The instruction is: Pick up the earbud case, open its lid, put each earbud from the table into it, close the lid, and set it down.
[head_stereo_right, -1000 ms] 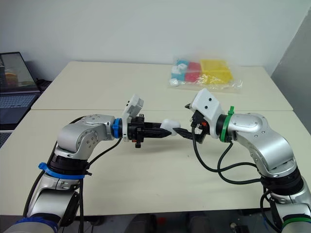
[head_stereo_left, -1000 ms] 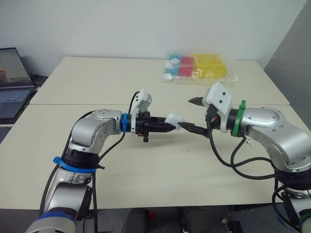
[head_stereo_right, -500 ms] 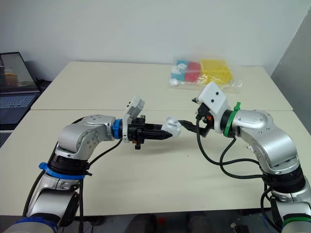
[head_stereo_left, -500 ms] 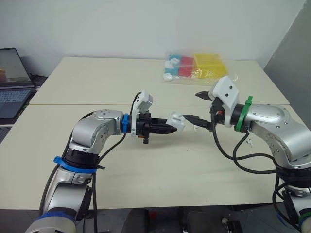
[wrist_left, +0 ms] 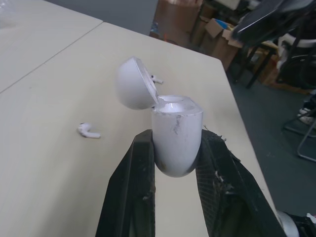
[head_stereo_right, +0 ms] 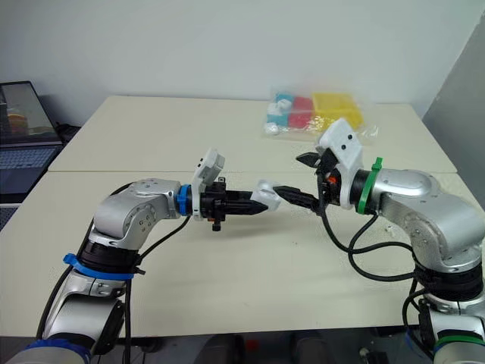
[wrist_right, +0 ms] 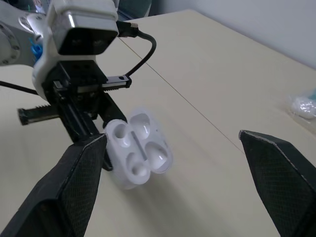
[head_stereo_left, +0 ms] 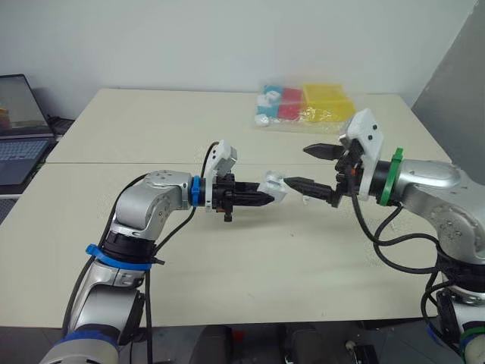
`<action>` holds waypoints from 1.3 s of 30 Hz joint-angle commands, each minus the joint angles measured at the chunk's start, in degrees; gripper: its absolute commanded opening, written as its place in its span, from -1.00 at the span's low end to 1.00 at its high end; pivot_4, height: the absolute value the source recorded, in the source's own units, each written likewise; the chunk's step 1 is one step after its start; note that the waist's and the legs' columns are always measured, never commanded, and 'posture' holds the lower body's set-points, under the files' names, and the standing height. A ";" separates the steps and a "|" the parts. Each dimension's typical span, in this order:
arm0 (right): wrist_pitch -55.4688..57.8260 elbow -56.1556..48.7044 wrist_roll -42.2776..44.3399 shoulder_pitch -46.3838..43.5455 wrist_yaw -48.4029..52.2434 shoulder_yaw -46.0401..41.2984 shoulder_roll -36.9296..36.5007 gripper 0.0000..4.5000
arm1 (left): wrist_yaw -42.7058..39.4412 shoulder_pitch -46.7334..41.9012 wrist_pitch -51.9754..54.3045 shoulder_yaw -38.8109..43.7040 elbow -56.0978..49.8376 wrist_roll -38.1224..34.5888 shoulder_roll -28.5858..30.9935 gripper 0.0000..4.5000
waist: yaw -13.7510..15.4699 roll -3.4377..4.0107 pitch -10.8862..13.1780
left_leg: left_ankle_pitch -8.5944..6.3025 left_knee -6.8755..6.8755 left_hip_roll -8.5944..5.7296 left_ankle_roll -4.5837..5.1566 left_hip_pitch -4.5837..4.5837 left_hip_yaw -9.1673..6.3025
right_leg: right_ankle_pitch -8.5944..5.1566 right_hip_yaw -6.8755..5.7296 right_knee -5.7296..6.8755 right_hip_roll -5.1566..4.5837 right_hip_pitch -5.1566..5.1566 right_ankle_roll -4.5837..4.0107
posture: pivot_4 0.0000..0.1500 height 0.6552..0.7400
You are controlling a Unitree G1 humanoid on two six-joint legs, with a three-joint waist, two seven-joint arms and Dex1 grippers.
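My left gripper (head_stereo_left: pixel 265 199) is shut on the white earbud case (head_stereo_left: pixel 273 187) and holds it above the middle of the table. The case lid (wrist_left: pixel 134 83) stands open, and the two empty wells show in the right wrist view on the case (wrist_right: pixel 136 153). My right gripper (head_stereo_left: pixel 297 167) is open just to the right of the case, with its lower finger pointing at the case and apart from it. One white earbud (wrist_left: pixel 88 131) and a second earbud (wrist_left: pixel 156 78) lie on the table beyond the case.
A clear bag of coloured plastic blocks (head_stereo_left: pixel 307 106) lies at the back right of the table. A laptop (head_stereo_left: pixel 19 129) sits on a stand at the far left. A seam (head_stereo_left: pixel 114 162) runs between the two tabletops.
The case lid has swung open. My right gripper has drawn back to the right and a little up, away from the case. The left gripper has kept its hold in place.
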 commanded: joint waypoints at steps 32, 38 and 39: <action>-17.23 28.86 -18.48 26.21 -10.82 -9.43 -2.88 0.98 | 5.47 6.53 -5.42 0.91 -11.27 -1.01 -0.64 -0.67 | -0.08 0.04 0.02 | -0.01 -0.05 -0.04 0.01 0.07 0.11 | -0.08 0.12 -0.20 0.05 0.10 0.33 | 1.00 1.00; -17.60 30.08 -18.67 27.65 -11.48 -10.14 -1.72 0.82 | 4.18 6.00 -4.91 0.49 -11.02 -1.10 -0.02 -0.67 | -0.06 0.04 0.02 | -0.01 -0.02 -0.04 0.01 0.07 0.12 | -0.08 0.13 -0.20 0.04 0.12 0.34 | 1.00 1.00; -17.61 29.94 -18.51 28.06 -11.43 -10.35 -1.65 0.72 | 4.05 5.95 -4.93 0.49 -10.97 -1.02 0.01 -0.67 | -0.05 0.04 0.02 | -0.01 -0.02 -0.04 0.01 0.07 0.11 | -0.08 0.13 -0.19 0.04 0.13 0.34 | 1.00 1.00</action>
